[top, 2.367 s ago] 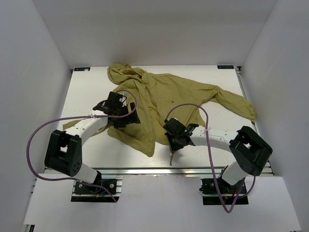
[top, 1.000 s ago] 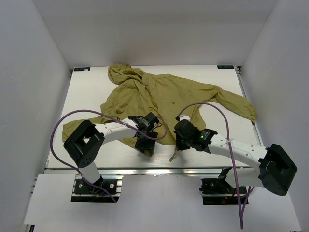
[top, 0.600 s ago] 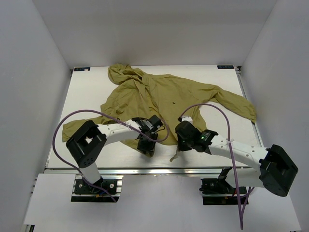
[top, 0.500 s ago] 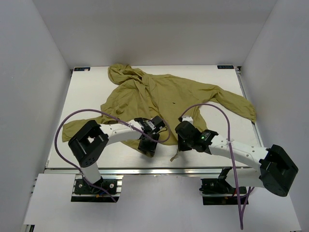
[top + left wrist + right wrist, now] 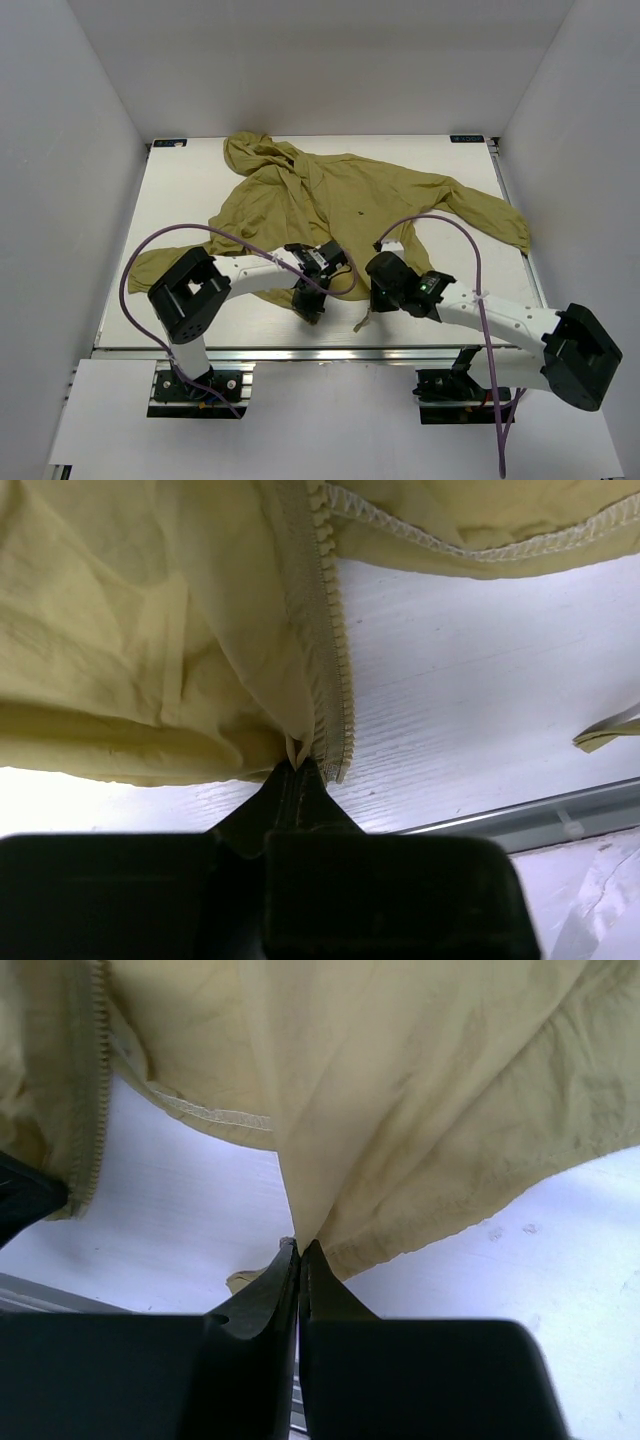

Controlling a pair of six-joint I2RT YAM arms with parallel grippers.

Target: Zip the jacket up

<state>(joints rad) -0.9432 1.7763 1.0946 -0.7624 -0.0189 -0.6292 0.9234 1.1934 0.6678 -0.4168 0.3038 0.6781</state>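
Here, a wrinkled olive jacket (image 5: 330, 200) lies open on the table (image 5: 180, 190). Left gripper (image 5: 298, 765) pinches its hem by the zipper (image 5: 325, 630); right gripper (image 5: 299, 1245) pinches its fabric.

Jacket (image 5: 330, 200): olive-yellow, thin, heavily wrinkled, lying flat across the middle of the worktop (image 5: 190, 190). Hood (image 5: 255, 150) bunched toward the far left corner. One sleeve (image 5: 490, 215) stretches to the right edge, the other sleeve (image 5: 150, 262) trails to the left edge. Small dark spot (image 5: 361, 211) on front. Front unzipped at the hem; zipper teeth (image 5: 325, 630) exposed near the near edge.
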